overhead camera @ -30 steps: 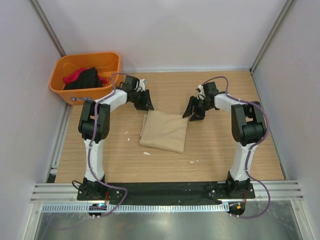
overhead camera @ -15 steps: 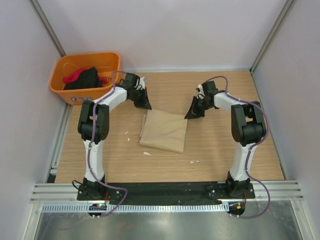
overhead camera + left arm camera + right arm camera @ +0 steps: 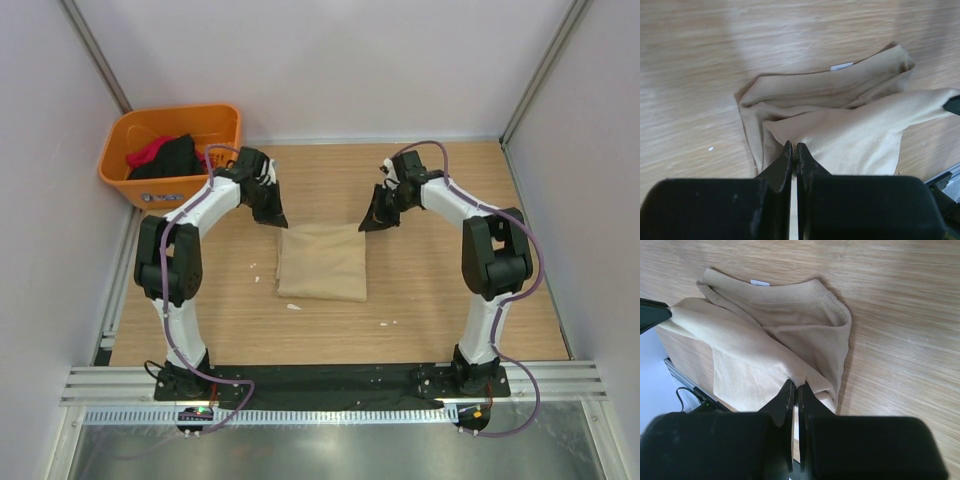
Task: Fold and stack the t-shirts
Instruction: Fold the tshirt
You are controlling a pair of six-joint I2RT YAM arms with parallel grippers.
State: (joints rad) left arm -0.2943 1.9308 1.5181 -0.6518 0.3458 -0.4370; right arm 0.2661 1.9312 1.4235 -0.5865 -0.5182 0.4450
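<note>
A tan t-shirt (image 3: 322, 262) lies folded in a rough square in the middle of the wooden table. My left gripper (image 3: 276, 219) is shut on its far left corner and my right gripper (image 3: 367, 224) on its far right corner. In the left wrist view the black fingers (image 3: 793, 150) pinch a raised fold of the tan cloth (image 3: 840, 115). The right wrist view shows its fingers (image 3: 794, 386) clamped on a lifted layer of the shirt (image 3: 765, 335), with the collar and label lying flat beyond. More t-shirts, black and red (image 3: 170, 155), sit in the basket.
An orange basket (image 3: 122, 185) stands at the far left corner of the table. Grey walls close in both sides and the back. A few small white scraps (image 3: 293, 306) lie on the wood near the shirt.
Both grippers went from open to shut on the shirt's far corners and lifted them a little. The shirt now lies squarer to the table.
</note>
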